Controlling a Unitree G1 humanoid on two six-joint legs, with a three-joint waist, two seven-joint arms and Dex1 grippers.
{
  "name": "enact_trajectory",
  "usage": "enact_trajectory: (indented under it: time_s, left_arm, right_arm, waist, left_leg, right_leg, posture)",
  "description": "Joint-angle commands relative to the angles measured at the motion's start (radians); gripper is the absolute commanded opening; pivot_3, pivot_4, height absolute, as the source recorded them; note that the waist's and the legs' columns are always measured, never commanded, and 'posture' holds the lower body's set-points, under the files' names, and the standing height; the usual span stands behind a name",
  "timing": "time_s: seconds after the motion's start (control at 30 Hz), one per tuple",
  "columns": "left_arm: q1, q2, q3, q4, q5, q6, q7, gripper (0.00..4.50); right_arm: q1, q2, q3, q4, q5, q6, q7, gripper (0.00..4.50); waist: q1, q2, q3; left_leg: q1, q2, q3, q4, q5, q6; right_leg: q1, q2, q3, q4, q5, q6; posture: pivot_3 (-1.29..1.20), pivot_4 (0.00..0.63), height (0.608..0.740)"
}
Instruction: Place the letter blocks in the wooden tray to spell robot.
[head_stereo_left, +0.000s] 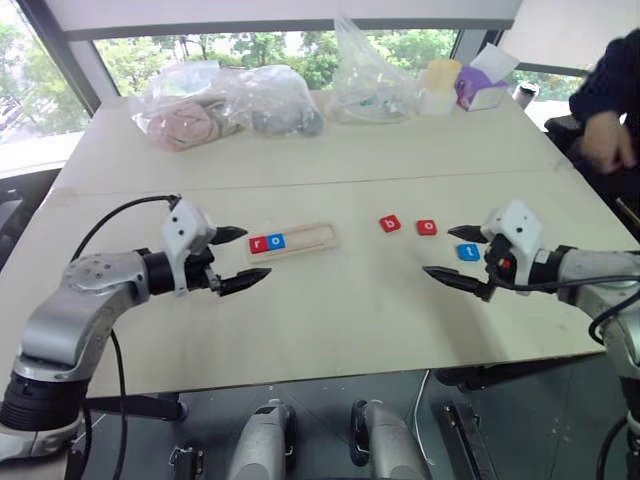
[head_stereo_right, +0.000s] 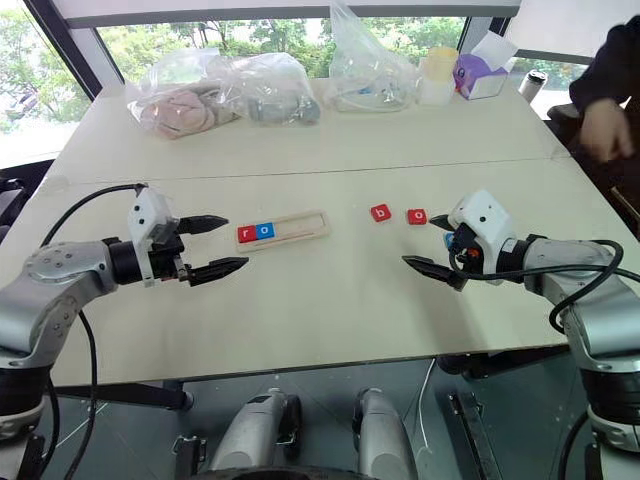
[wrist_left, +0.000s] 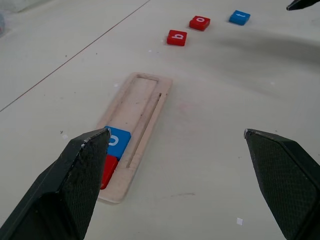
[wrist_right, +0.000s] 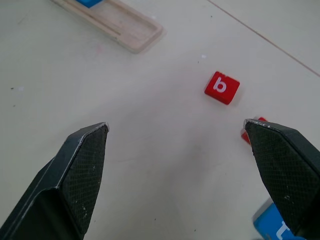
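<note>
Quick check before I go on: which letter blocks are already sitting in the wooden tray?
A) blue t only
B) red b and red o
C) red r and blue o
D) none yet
C: the red r and blue o lie side by side at one end of the wooden tray, while the red b, red o and blue t lie loose on the table.

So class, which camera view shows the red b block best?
The right wrist view: the b block sits close, unobstructed, its letter clear. Both eye views show it small, beside the o block. The left wrist view shows it far off, past the tray.
</note>
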Motion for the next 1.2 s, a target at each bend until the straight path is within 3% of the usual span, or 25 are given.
enact_trajectory:
  time_s: [0.03,0.57,0.83,1.03,1.2]
  left_arm:
    - [-0.005,0.015,0.048,-0.015,-0.019,-0.012,0.001,4.5]
    - [-0.051,0.073,0.004,0.111,0.029,-0.084,-0.118,4.5]
    - [-0.138,0.06,-0.064,0.312,0.098,-0.216,-0.232,4.5]
    - [-0.432,-0.028,-0.165,0.954,0.254,-0.577,-0.418,4.5]
    - [-0.622,-0.101,-0.204,1.318,0.351,-0.738,-0.499,4.5]
  right_arm:
    - [-0.03,-0.023,0.003,-0.021,0.004,-0.012,0.01,4.46]
    - [-0.077,0.01,0.041,-0.025,0.001,-0.019,-0.017,4.46]
    - [-0.034,0.039,0.037,-0.091,0.025,0.013,-0.067,4.46]
    - [-0.02,0.076,0.061,-0.13,0.012,0.011,-0.114,4.46]
    - [0.026,0.078,0.047,-0.181,0.017,0.027,-0.141,4.46]
  waist:
    - [0.0,0.0,0.0]
    - [0.0,0.0,0.0]
    - [0.001,0.0,0.0]
    - [0.004,-0.002,-0.001]
    - [0.003,-0.003,-0.001]
  left_leg:
    - [0.0,0.0,0.0,0.0,0.0,0.0]
    - [0.0,0.0,0.002,0.0,0.0,0.0]
    - [0.0,0.0,0.003,0.0,0.0,0.0]
    - [0.001,0.0,0.008,0.001,0.0,0.0]
    - [-0.001,0.0,0.01,0.001,-0.001,0.003]
  right_leg:
    - [0.0,0.0,0.0,0.0,0.0,0.0]
    - [0.0,-0.001,0.0,0.0,0.0,0.0]
    - [-0.001,-0.001,0.0,0.001,0.0,0.0]
    - [-0.001,-0.002,-0.001,0.002,0.001,0.0]
    - [-0.003,-0.003,-0.001,0.001,0.003,0.004]
  posture:
    - [0.0,0.15,0.725]
    - [0.0,0.15,0.725]
    - [0.0,0.15,0.725]
    - [0.0,0.15,0.725]
    - [0.0,0.15,0.725]
